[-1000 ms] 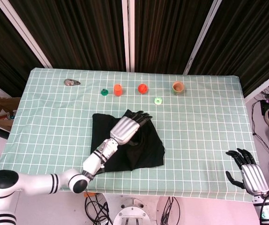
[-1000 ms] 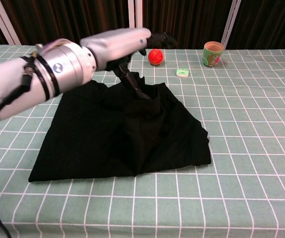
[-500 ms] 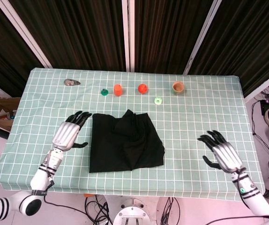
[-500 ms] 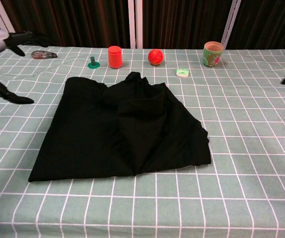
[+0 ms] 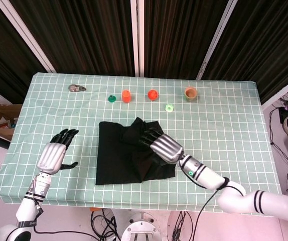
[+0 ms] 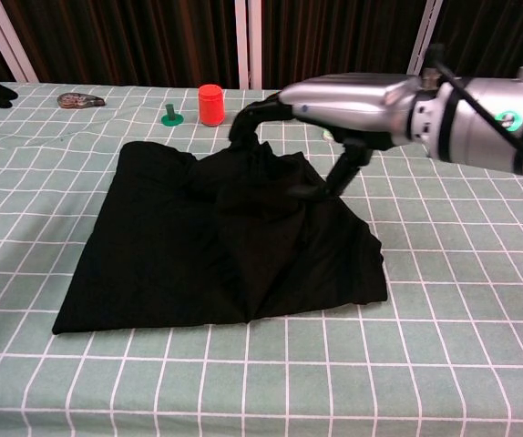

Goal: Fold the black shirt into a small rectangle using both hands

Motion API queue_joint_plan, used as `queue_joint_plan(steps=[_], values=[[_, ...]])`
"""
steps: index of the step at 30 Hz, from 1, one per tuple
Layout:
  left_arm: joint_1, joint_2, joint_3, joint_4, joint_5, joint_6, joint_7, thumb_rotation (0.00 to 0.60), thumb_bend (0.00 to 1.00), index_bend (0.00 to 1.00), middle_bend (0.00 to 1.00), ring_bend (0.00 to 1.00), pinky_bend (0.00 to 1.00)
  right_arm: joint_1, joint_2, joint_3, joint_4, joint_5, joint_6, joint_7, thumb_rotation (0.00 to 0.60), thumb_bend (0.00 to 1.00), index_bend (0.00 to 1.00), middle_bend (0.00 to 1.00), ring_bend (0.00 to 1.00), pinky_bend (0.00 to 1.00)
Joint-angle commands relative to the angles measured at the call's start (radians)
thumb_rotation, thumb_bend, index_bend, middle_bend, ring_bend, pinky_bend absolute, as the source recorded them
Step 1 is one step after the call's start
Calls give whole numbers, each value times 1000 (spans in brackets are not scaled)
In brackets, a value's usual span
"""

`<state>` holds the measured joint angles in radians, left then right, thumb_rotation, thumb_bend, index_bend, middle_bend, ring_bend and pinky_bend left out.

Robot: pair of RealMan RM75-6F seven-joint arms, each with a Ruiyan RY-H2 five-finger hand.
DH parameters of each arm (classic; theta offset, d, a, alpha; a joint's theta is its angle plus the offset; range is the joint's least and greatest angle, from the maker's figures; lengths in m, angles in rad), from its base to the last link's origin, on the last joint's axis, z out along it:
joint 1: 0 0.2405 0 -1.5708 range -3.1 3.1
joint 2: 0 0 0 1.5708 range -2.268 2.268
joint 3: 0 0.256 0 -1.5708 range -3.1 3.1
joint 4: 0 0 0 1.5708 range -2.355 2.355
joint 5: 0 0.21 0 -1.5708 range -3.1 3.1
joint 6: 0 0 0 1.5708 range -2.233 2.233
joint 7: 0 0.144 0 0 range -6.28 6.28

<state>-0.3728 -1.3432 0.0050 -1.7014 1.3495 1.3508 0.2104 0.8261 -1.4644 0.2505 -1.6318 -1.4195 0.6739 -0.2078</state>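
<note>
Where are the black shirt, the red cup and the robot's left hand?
black shirt [image 5: 119, 155], head view, flat left half.
red cup [image 6: 210, 105], chest view, its side wall.
left hand [image 5: 52, 154], head view, back of the hand.

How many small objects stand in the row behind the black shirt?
6, left to right: small grey thing, green peg, orange cylinder, red ball, green ring, cup.

The tabletop [image 5: 224, 125] has a green cloth with white squares on it. A black shirt [image 5: 119, 160] lies bunched near the middle. Along the far side sit a small grey thing [image 5: 77, 88], a green peg [image 5: 111, 98], an orange cup [image 5: 126, 96], a red ball [image 5: 152, 94], a green ring [image 5: 169, 107] and a brown pot [image 5: 190, 93].
</note>
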Motion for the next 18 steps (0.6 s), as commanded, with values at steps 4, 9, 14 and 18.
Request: queue_joint_plan(steps=[4, 9, 14, 18], values=[[15, -7, -4, 13, 0, -15, -39, 600, 0, 102, 104, 69, 189, 163, -146, 0, 100, 268, -140, -197, 600, 329, 114, 163, 39, 101], [24, -15, -4, 29, 8, -25, -52, 600, 0, 101, 104, 69, 189, 154, -96, -63, 29, 314, -112, -216, 600, 351, 95, 228, 64, 110], [28, -24, -9, 46, 18, -37, -68, 600, 0, 102, 104, 69, 189, 63, 41, -159, -106, 209, -6, -206, 600, 376, 95, 345, 157, 141], [25, -34, -15, 54, 21, -51, -73, 600, 0, 101, 104, 69, 189, -7, 129, -240, -155, 127, 65, -195, 600, 373, 94, 358, 172, 144]])
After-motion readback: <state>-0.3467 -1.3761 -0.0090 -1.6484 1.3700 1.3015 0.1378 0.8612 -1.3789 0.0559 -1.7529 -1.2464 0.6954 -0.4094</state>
